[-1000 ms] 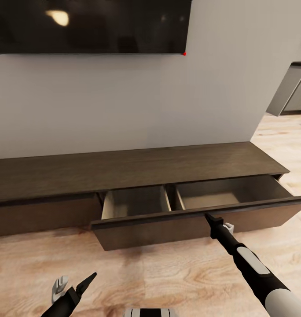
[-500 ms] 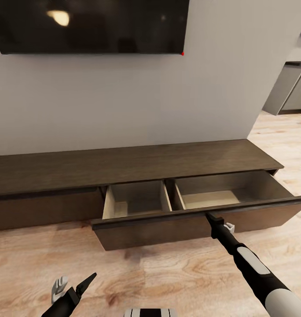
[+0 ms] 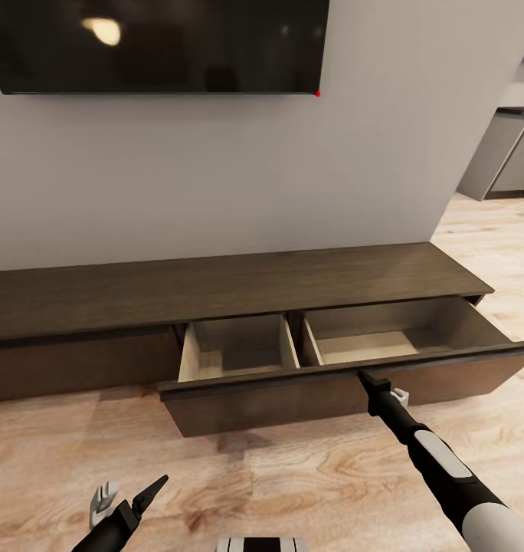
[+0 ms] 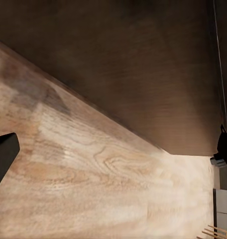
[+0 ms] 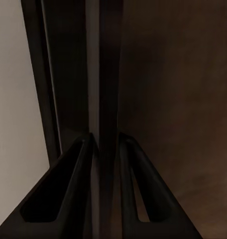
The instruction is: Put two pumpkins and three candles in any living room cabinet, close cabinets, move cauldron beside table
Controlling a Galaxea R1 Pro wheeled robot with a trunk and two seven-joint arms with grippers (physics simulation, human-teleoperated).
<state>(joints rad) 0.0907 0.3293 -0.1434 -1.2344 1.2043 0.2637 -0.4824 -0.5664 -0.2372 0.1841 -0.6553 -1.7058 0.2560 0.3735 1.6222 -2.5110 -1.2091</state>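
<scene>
Cabinet (image 3: 239,295): below television (image 3: 158,46), wide drawer pulled out, both compartments bare. Right gripper (image 3: 367,379) pinches the drawer front's top edge. Left gripper (image 3: 128,498) spread, empty. Stowing, closing, cauldron placement all remain.

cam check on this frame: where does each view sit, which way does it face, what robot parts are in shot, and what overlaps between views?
Head view: from the robot's head, forward and down at the cabinet with its drawer pulled out; left gripper and right gripper show.
Left wrist view: on the left arm, facing the wooden floor; one dark fingertip shows.
Right wrist view: on the right arm, both fingers clamp the drawer front's edge.
Shared: head and right wrist views show that grip.
</scene>
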